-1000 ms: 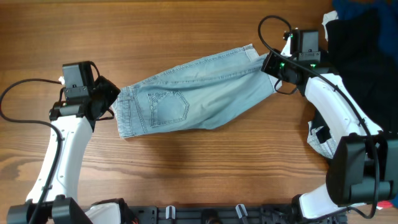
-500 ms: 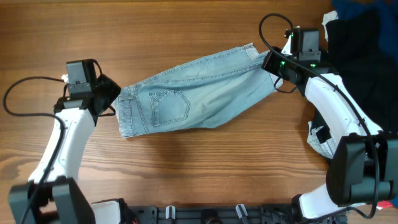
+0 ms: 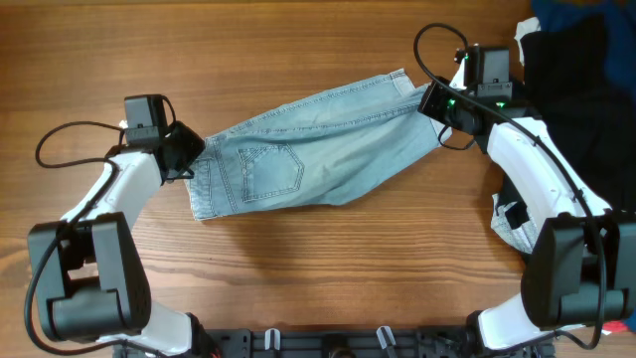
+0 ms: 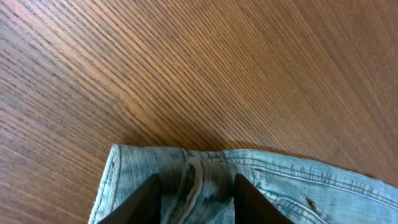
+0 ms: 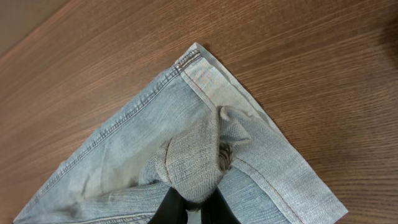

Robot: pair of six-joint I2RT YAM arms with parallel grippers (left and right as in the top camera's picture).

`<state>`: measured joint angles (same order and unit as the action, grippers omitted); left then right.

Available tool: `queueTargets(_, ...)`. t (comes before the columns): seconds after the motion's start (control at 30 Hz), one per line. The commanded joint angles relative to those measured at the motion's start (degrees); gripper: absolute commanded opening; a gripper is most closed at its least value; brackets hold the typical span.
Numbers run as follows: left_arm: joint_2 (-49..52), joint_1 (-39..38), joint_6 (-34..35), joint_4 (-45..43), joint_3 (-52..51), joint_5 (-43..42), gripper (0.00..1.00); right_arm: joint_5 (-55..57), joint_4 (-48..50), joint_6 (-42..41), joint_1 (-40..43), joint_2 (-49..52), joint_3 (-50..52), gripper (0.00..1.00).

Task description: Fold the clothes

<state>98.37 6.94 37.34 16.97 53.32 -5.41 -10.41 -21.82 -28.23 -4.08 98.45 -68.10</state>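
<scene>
The left tool [image 3: 187, 159] sat at the left end of the faded light-blue denim jeans [image 3: 318, 149], at the middle left of the overhead frame. In the left wrist view its two dark fingers [image 4: 144, 200] were spread apart at the bottom edge. The stitched waistband [image 4: 193, 171] of the jeans lay between them, and the pictures showed no pinch on it.

The right tool [image 3: 433, 99] was at the upper right of the overhead frame, on the far end of the jeans' leg. In the right wrist view its fingers [image 5: 166, 211] were pressed together on a bunched fold of denim [image 5: 189, 165], which was lifted into a small hump just below the hemmed corner [image 5: 196, 59].

The jeans lay partly on the brown wooden worktop [image 3: 298, 50], with the right end held up by the right tool, running on a slant from the waistband at the middle left up to the leg hem at the upper right. A stitched patch pocket [image 3: 270, 171] faced up near the waistband end, with paler worn areas along the leg.

A heap of black fabric [image 3: 571, 70] filled the upper right corner, beside the right arm and apart from the jeans. A scrap of dark blue cloth [image 3: 566, 8] showed at the top edge above it. A white speckled cloth [image 3: 509, 227] lay partly under the right arm at the right side.
</scene>
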Motion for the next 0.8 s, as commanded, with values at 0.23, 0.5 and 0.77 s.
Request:
queueTargets(0.23,3.98,0.31,-1.18,-1.07,0.70,-0.59,0.17,1.42,-0.26,-0.44,0.48,0.72,-1.70,0.04)
queueTargets(0.5,-2.16,0.87,-2.64,2.80,0.70,-3.04,0.04,1.60,0.04,-0.44,0.48,0.72,-1.70,0.06)
queueTargets(0.77,-14.45,0.96,-2.19,16.65,0.70,0.83,0.04,1.64,0.42,-0.42,0.48,0.76,-1.70,0.06)
